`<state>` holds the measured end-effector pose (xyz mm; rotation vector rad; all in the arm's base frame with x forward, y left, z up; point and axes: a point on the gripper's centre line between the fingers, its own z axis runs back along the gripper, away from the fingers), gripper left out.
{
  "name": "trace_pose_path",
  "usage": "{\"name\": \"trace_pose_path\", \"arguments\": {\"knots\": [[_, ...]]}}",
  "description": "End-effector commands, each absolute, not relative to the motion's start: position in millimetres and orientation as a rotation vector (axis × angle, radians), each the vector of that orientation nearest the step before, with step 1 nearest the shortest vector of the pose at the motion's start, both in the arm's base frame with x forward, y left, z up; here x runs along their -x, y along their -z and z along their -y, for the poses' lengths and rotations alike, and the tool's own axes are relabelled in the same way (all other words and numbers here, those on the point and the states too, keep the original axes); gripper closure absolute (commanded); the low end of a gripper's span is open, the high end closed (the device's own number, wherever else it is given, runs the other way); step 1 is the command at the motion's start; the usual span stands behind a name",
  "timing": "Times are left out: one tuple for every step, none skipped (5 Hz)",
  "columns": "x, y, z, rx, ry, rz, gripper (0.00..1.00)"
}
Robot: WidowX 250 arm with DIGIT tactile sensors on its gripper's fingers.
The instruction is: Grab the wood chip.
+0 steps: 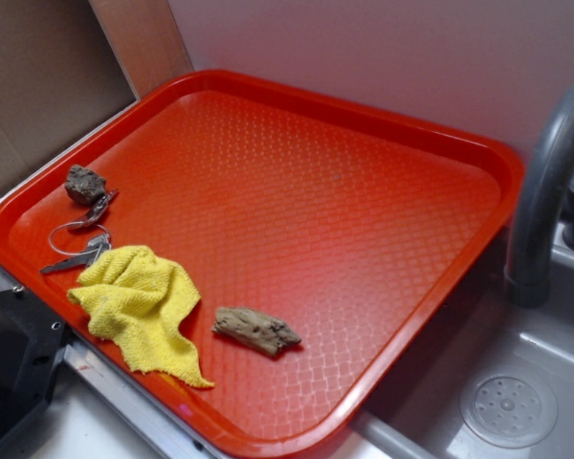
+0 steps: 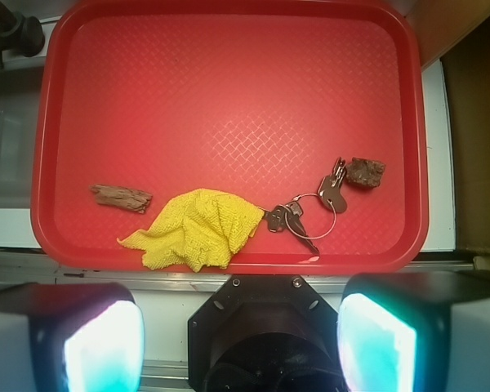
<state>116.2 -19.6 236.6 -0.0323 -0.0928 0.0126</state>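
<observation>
Claw [image 2: 241, 343] is spread wide open, holding nothing, parked off the tray's [image 2: 229, 33] near edge. In the wrist view the wood chip [image 2: 121, 198] sits around 8 o'clock, just beside the yellow cloth [image 2: 198, 229]. Risk imo: coming down sloppy and pinching cloth too, or nudging the chip away.

Open tray [image 2: 229, 98] above wood chip [image 2: 121, 197]; yellow cloth [image 2: 198, 229] just beside

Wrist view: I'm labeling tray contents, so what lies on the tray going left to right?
wood chip → yellow cloth → keys on a ring → dark rock-like lump, all on the red tray.
</observation>
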Motion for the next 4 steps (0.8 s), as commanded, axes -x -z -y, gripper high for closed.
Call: {"name": "trace_pose_path", "arguments": {"knots": [[-116.2, -236.6, 19.6, 0.032, -0.013, 0.093, 0.00], [-118.8, -191.3, 69.5, 0.005, 0.239, 0.050, 0.00], [-125.5, -156.0, 122.8, 0.118, 0.486, 0.061, 0.00], [-121.0, -112.8, 151.4, 0.145, 0.740, 0.118, 0.00]]}}
